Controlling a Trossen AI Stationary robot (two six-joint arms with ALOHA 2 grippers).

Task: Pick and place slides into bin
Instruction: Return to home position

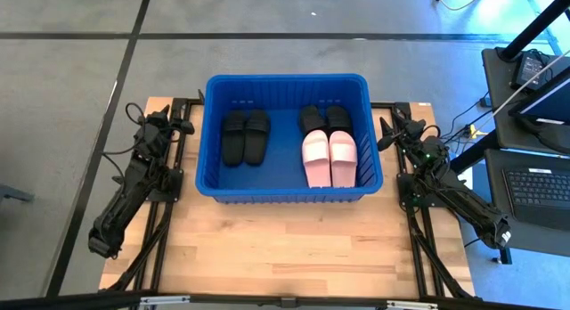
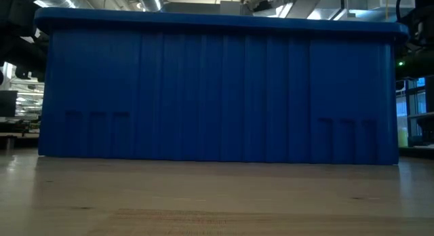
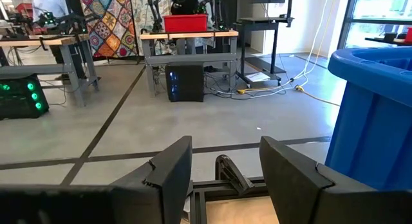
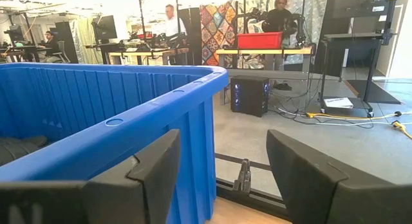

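The blue bin (image 1: 374, 181) stands on the wooden table toward its far side. Inside it lie a pair of black slides (image 1: 246, 136) at the left, a pale pink pair (image 1: 329, 158) at the right, and another black pair (image 1: 325, 119) just beyond the pink one. My left gripper (image 3: 225, 179) rests open at the bin's left, beside the far left corner of the table. My right gripper (image 4: 222, 172) rests open at the bin's right, beside its far right corner. Both have nothing between their fingers. In the low view the bin's near wall (image 2: 217, 93) hides the slides.
Bare wooden tabletop (image 1: 285, 248) spreads between the bin and the near edge. Desks with a laptop (image 1: 539, 190) stand off the table's right. Beyond the table lie a grey floor, workbenches with a red box (image 3: 185, 22), and people at work (image 4: 280, 11).
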